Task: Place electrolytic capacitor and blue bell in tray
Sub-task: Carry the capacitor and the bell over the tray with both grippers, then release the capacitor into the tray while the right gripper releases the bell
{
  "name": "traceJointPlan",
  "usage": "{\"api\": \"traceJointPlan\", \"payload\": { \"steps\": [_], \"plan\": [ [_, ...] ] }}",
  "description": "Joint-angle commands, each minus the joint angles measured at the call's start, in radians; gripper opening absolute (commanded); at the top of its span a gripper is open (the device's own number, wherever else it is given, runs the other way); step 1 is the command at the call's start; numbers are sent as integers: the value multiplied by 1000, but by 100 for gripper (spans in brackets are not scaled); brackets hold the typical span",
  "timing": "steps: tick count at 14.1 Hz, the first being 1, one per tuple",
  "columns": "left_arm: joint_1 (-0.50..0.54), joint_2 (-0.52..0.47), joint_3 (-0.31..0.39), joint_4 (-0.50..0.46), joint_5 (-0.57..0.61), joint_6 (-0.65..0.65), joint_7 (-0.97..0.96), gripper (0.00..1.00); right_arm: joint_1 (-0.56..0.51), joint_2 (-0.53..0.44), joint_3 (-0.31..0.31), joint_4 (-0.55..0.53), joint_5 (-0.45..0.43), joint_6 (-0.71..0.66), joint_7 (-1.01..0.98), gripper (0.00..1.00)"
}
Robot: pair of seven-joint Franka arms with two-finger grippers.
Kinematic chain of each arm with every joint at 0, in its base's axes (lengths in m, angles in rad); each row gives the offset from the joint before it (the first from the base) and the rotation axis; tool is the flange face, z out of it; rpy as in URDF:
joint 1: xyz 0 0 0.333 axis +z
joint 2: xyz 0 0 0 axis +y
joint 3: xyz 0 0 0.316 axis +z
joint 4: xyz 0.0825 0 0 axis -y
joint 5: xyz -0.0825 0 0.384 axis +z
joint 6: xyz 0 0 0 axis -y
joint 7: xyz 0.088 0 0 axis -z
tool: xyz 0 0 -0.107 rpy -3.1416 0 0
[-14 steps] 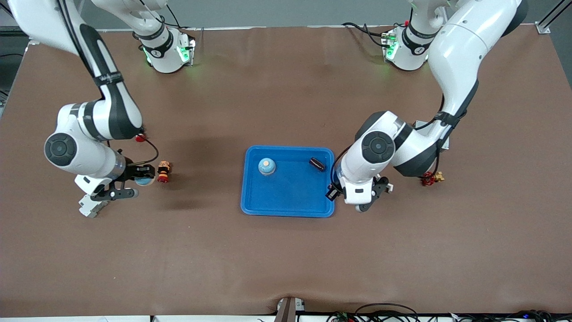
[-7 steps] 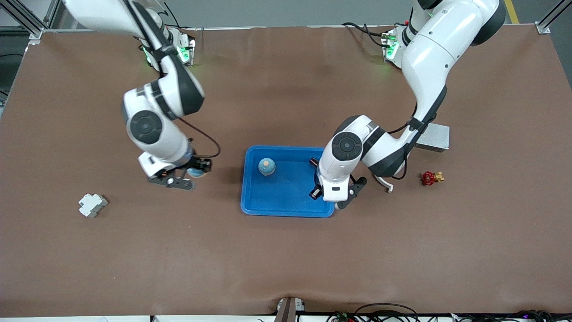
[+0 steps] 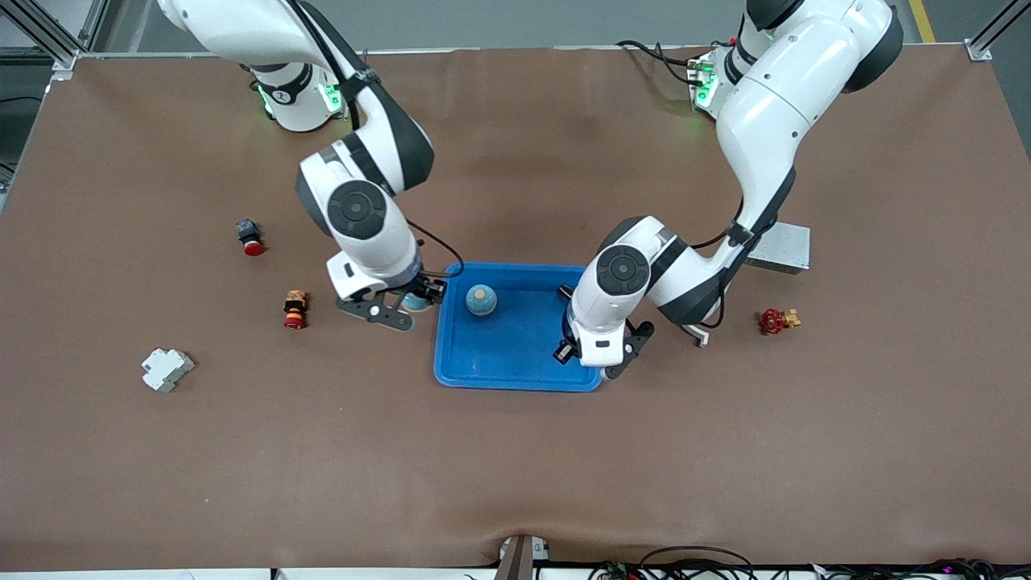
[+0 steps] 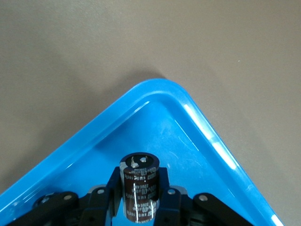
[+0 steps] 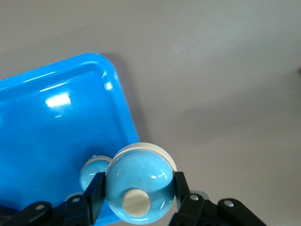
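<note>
One bell (image 3: 481,300) in tray (image 3: 515,362), capacitor (image 4: 139,186) above

Loose parts scattered on the brown-covered bench (image 3: 515,475)

Toward the right arm's end lie a small black button with a red cap (image 3: 250,237), a small red, orange and black stacked part (image 3: 295,309) nearer the front camera than it, and a pale grey stepped plastic block (image 3: 167,369) nearer still. Toward the left arm's end sit a grey metal box (image 3: 780,248), partly hidden, and a small red valve handwheel with a brass fitting (image 3: 776,321), nearer the front camera than the box. All these lie well apart from one another.
</note>
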Motion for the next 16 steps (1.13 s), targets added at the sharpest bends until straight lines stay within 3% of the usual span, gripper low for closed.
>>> {"api": "traceJointPlan", "payload": {
  "steps": [1, 6, 12, 14, 16],
  "plan": [
    [-45, 26, 47, 25, -14, 23, -18, 0, 30, 110, -11, 113, 3, 25, 79, 0],
    [-59, 45, 68, 25, -12, 37, -18, 0, 38, 239, -11, 205, 1, 131, 105, 0],
    [-86, 45, 82, 25, -9, 45, -24, 0, 41, 349, -16, 325, -3, 134, 113, 0],
    [-86, 45, 82, 25, -9, 45, -24, 9, 47, 360, -20, 331, -5, 134, 116, 0],
    [-86, 45, 82, 23, -8, 45, -24, 33, 51, 368, -20, 330, -6, 133, 121, 0]
  ]
}}
